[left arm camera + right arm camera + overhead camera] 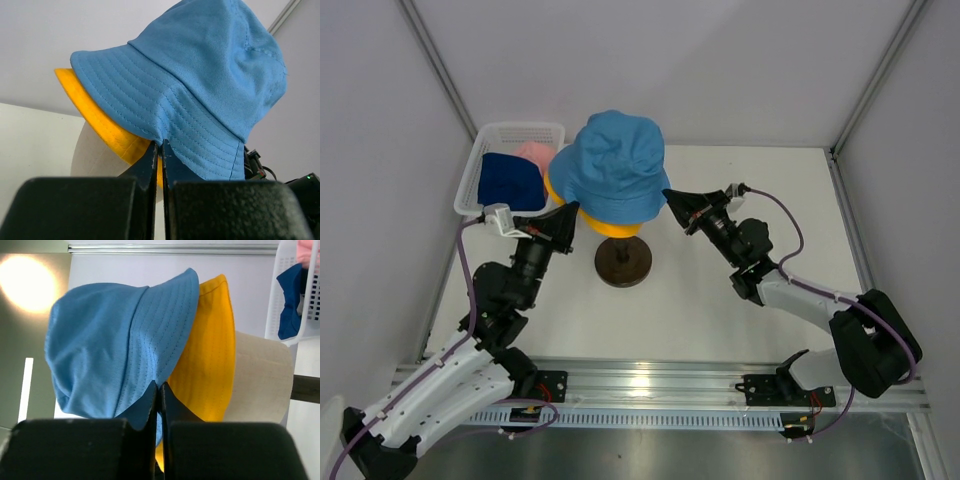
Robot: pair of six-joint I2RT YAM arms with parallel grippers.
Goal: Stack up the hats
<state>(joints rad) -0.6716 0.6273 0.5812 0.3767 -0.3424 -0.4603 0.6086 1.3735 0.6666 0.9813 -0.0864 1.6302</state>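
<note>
The light blue hat sits over the yellow hat on the cream mannequin head. My left gripper is shut on the blue hat's brim at its left side. My right gripper is shut on the blue brim at its right side. The blue hat covers most of the yellow hat; both hats, blue and yellow, show in the right wrist view. The dark navy hat and the pale pink hat lie in the basket.
A white mesh basket stands at the back left, also in the right wrist view. The mannequin head stands on a dark brown round base mid-table. Grey walls enclose the table on three sides.
</note>
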